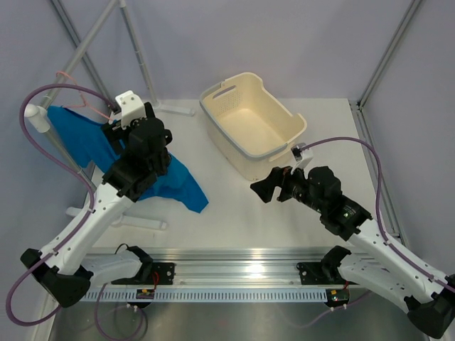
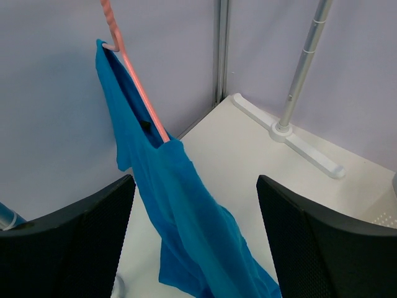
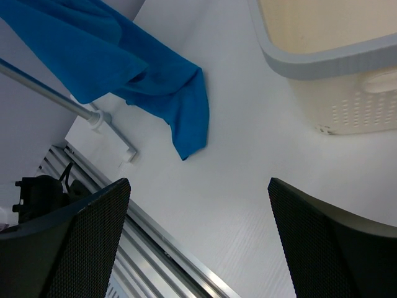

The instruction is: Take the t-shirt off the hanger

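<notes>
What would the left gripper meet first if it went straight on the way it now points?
Most likely the t-shirt, hanging from the hanger dead ahead of the open left gripper; how far off is unclear.

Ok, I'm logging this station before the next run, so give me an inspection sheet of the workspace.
Surface: white table, no stains seen.
Job's things: blue t-shirt on the pink hanger, its lower end lying on the table.
Clutter: cream basket, empty.
Grippers: left tool open, close to the t-shirt; right tool open, empty, above the table.
Cables: purple left cable loops near the hanger; purple right cable arcs beside the basket.
Surroundings: grey rack poles, pale walls.
</notes>
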